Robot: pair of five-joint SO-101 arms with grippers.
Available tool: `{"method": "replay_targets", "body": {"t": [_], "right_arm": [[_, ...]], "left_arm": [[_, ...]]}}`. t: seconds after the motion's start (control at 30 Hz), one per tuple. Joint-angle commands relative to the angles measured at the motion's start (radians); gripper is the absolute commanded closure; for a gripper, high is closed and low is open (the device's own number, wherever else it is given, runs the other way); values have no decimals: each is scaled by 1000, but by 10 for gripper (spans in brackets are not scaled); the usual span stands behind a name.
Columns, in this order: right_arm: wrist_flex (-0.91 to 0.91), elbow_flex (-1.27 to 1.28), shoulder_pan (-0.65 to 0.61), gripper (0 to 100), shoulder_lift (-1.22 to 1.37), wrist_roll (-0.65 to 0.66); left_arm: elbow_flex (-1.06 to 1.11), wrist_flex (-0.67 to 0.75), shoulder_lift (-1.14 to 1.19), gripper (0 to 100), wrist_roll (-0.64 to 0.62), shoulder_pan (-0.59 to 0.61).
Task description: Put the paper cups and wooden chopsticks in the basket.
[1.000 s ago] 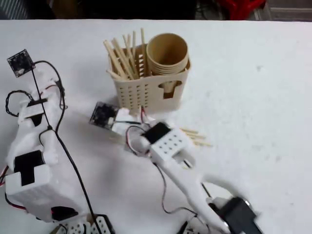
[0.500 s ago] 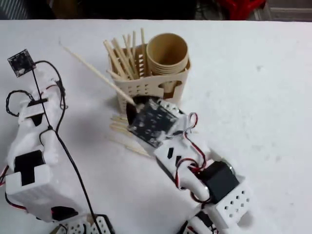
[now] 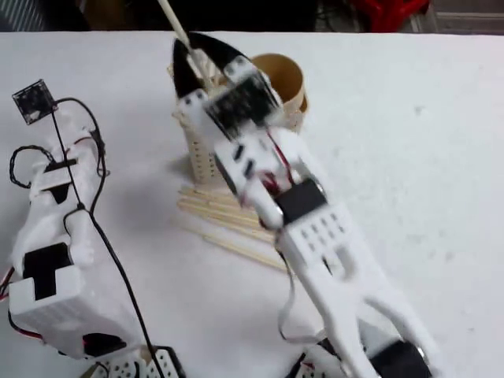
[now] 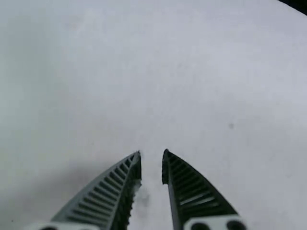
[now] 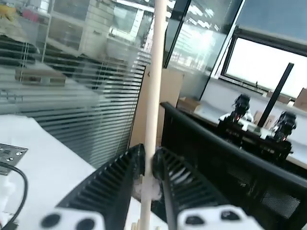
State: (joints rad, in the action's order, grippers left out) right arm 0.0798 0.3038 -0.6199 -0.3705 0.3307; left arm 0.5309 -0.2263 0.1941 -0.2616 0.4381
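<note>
While the white counter point(image 3: 409, 118) carries the cream perforated plastic basket point(image 3: 200, 151) right beneath the right pincer point(image 3: 193, 49), stacked tan paper cups point(image 3: 290, 77) sit inside it, just beside the pincer. Loose pale wooden chopsticks point(image 3: 224, 209) lie back under its arm. It is clamped on one long wooden stick point(image 5: 156, 72), pointing upward. Lowering and releasing it into the basket seems next. The left pincer point(image 4: 151, 154) hangs slightly apart, holding nothing.

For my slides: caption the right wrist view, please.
Right gripper shut on a pale, round wooden chopstick that runs out past its tips.
</note>
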Motion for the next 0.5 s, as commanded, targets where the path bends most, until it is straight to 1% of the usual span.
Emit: {"method": "replay_targets", "body": {"t": [0.0, 0.13, 0.27, 0.4, 0.47], "right_arm": [[-27, -144, 24, 981, 131, -8], [-28, -123, 45, 980, 168, -8], [-31, -78, 59, 976, 134, -8], [-31, -44, 64, 896, 97, -8], [-27, -28, 64, 896, 84, -8]], "left_arm": [[-41, -6, -8, 908, 6, -16], [-41, -6, -8, 908, 6, -33], [-43, -6, -8, 907, 8, -36], [-43, -6, -8, 908, 8, -36], [-43, -6, -8, 908, 8, -36]]}}
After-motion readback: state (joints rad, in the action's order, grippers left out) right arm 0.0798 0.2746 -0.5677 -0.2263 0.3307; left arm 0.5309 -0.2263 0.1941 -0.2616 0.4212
